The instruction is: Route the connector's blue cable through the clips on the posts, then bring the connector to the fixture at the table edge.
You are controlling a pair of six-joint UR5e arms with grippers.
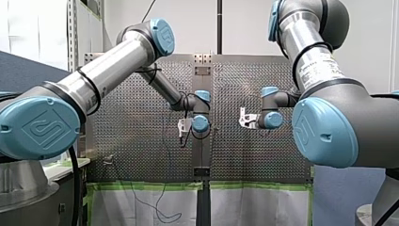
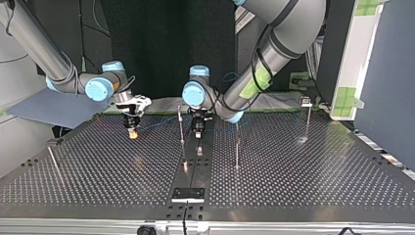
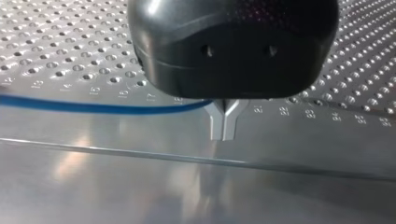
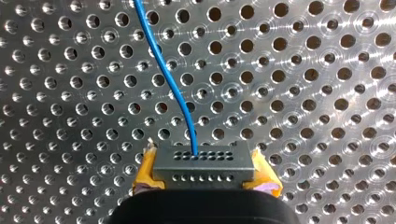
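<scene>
Holding a grey connector (image 4: 203,161) clamped between its yellow pads (image 4: 145,170), the right gripper (image 4: 205,169) points down at the perforated metal surface (image 4: 303,93). The blue cable (image 4: 173,84) leaves the connector's face from one of its small holes and runs ahead of the gripper across the surface.

In the left wrist view, the black left gripper (image 3: 224,127) hangs just above the surface with its metal fingers pressed together at the tips. The blue cable comes in from the side and reaches the base of those fingers. Whether they pinch it cannot be told.

In the top view, the right gripper is low over the surface at the view's left. The left gripper is near the middle, just beside a thin upright post (image 2: 181,127) and between it and a second post (image 2: 237,147). A black fixture (image 2: 188,194) sits at the surface's near edge, well apart from the connector.
</scene>
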